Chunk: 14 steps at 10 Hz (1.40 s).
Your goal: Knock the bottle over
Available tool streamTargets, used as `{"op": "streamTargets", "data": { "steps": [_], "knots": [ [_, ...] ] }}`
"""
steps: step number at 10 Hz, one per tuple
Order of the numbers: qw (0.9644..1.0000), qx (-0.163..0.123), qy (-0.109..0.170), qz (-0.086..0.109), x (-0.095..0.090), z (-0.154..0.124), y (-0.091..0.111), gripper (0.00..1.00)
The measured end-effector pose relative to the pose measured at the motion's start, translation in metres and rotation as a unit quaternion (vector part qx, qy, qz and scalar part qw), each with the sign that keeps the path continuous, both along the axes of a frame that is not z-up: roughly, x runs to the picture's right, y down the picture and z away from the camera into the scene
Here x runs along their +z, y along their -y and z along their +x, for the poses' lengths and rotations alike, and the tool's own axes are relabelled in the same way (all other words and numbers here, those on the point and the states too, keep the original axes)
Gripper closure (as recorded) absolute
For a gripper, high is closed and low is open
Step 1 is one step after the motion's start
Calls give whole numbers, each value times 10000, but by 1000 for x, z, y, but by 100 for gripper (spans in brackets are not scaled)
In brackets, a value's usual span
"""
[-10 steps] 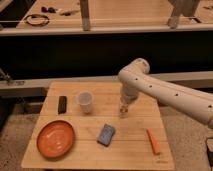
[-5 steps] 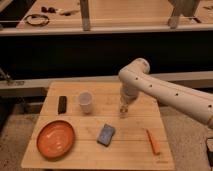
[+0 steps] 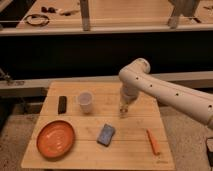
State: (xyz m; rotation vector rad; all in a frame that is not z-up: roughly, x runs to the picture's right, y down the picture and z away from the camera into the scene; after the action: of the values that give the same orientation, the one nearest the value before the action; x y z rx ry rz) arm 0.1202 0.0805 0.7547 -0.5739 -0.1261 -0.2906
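Gripper (image 3: 123, 108) well above the table (image 3: 135, 152), cup (image 3: 85, 101) to its left.
I cannot tell the gripper's opening; sponge (image 3: 106, 134) nearer, plate (image 3: 56, 139) near-left.

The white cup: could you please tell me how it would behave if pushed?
The white cup stands upright and narrows toward its base, so a push near the rim would probably tip it. Being round, it would likely roll afterwards. The gripper hangs apart from it, over the table.
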Motion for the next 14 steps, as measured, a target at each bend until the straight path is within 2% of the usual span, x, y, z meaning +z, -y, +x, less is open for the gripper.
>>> {"op": "streamTargets", "data": {
  "steps": [14],
  "knots": [
    [9998,111,126,-106,0,-6,-3,95]
  ]
}}
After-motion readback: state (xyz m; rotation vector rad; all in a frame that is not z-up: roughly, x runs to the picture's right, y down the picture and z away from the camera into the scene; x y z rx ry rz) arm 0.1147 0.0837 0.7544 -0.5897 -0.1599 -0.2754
